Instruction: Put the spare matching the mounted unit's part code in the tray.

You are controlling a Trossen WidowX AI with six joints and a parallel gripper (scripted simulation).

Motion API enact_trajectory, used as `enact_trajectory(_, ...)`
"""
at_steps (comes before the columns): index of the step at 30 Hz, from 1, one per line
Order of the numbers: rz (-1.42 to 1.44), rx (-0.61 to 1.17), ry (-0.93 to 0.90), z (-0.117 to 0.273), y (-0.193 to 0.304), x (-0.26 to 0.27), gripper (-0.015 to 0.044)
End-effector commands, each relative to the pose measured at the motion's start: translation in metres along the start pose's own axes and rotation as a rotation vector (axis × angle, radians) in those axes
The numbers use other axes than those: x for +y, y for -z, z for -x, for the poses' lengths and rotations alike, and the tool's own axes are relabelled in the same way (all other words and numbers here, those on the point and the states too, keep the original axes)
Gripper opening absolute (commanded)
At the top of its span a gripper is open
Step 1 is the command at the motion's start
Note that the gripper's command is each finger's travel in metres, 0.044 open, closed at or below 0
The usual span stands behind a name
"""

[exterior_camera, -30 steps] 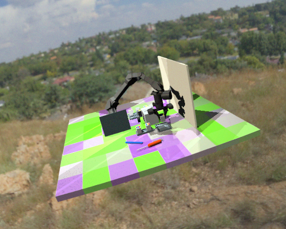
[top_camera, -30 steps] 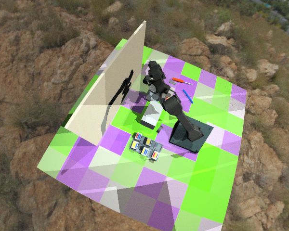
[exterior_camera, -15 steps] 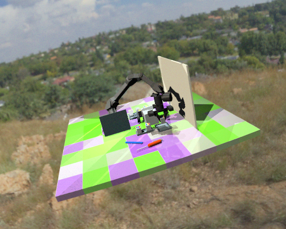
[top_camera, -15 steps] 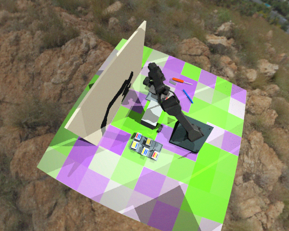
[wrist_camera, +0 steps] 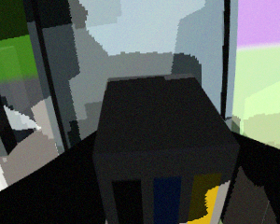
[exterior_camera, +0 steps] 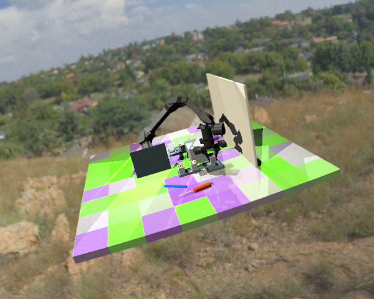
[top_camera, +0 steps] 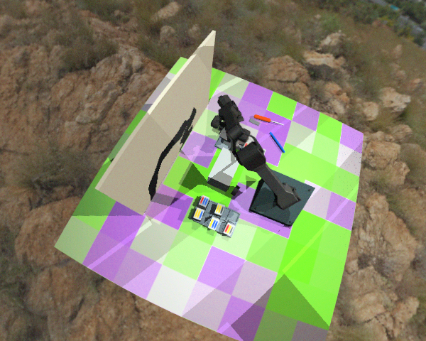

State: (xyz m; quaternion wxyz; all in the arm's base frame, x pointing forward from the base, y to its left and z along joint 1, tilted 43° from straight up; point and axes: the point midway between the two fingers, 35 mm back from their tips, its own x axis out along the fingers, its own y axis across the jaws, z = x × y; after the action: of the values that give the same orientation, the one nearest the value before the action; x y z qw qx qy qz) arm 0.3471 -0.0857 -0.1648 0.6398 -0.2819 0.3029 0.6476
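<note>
My gripper [exterior_camera: 213, 154] [wrist_camera: 152, 133] is shut on a dark grey spare block [wrist_camera: 151, 117] [exterior_camera: 212, 159], whose label shows dark, blue and yellow stripes in the wrist view. The block is upright and low over the grey-blue tray [top_camera: 219, 143] [exterior_camera: 220, 167] [wrist_camera: 149, 28]; whether it touches the tray floor I cannot tell. Other spares with striped labels stand in a rack [top_camera: 233, 214], and two more blocks [exterior_camera: 181, 169] [exterior_camera: 193, 165] stand beside the tray. A white box [top_camera: 225, 163] [exterior_camera: 193, 149] stands between the racks; no code is readable on the mounted unit.
A tall beige panel [top_camera: 169, 121] [exterior_camera: 234, 112] stands beyond the tray, close to the gripper. An orange screwdriver [top_camera: 262, 118] [exterior_camera: 202, 187] and a blue pen [top_camera: 277, 142] [exterior_camera: 175, 185] lie near the tray. The arm's dark base plate [top_camera: 272, 209] [exterior_camera: 150, 161] is on the other side.
</note>
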Motion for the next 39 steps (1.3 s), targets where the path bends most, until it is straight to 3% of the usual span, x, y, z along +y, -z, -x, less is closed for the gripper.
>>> enact_trajectory(1,-0.006,-0.008,-0.001,-0.006,-0.001,0.002,0.0)
enact_trajectory(10,-0.006,-0.009,-0.001,-0.013,-0.001,0.003,0.0)
enact_trajectory(27,0.0,-0.002,-0.001,-0.009,-0.001,0.002,0.044)
enact_trajectory(29,-0.001,-0.001,-0.001,0.002,0.0,0.001,0.044)
enact_trajectory(34,-0.006,-0.003,-0.002,0.086,0.001,0.002,0.044)
enact_trajectory(39,-0.007,-0.004,-0.002,0.098,0.001,0.003,0.044)
